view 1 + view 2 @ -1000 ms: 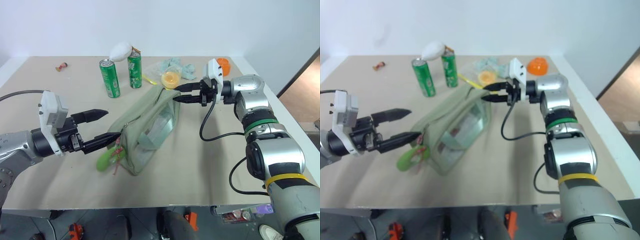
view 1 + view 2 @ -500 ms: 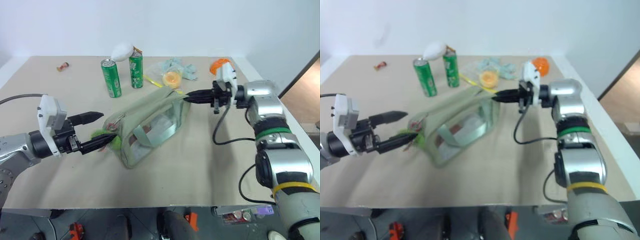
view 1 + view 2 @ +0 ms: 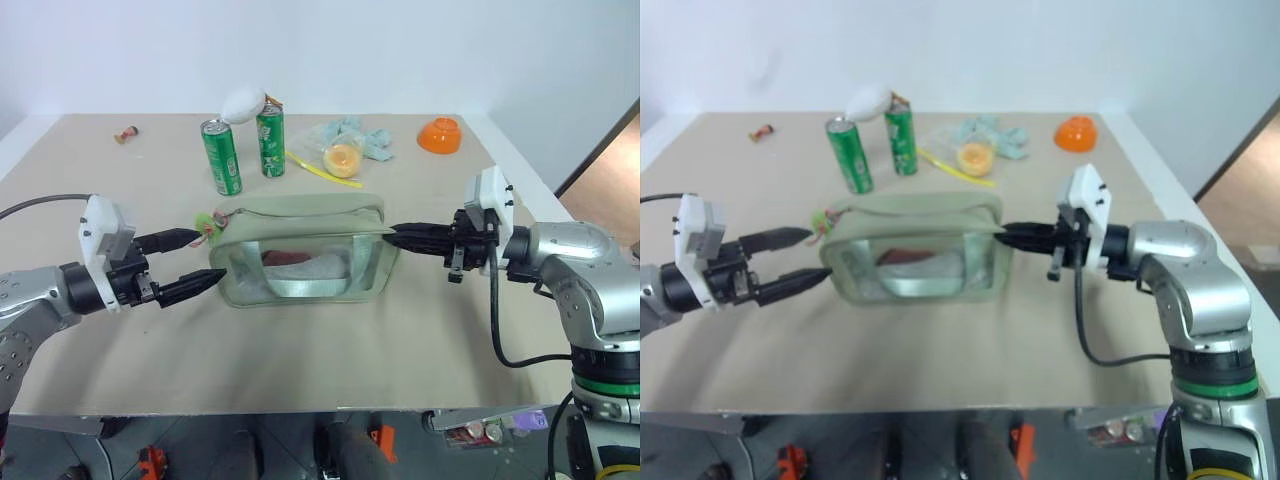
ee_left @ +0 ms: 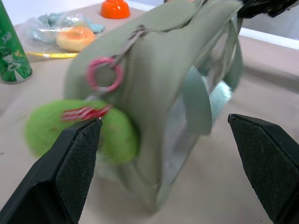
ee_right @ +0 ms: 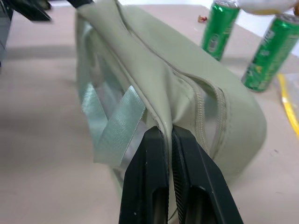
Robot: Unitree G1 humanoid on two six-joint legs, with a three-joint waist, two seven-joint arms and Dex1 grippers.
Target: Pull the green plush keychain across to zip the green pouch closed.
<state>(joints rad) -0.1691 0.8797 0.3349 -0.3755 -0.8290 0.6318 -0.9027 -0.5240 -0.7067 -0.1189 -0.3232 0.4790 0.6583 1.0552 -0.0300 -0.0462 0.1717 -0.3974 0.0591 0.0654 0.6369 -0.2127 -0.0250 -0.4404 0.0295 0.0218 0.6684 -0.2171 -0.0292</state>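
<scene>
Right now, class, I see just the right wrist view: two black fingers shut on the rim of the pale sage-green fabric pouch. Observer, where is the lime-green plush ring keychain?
Observer: The lime-green plush ring keychain hangs from a pink ring at the end of the pale sage-green fabric pouch farthest from the right gripper.
Operator: Is the other arm holding it?
Observer: No. The left gripper is open, with its fingers astride that end. The keychain lies beside one fingertip, ungripped.

The right gripper [image 3: 392, 235] has dragged the green pouch [image 3: 300, 262] sideways.
</scene>
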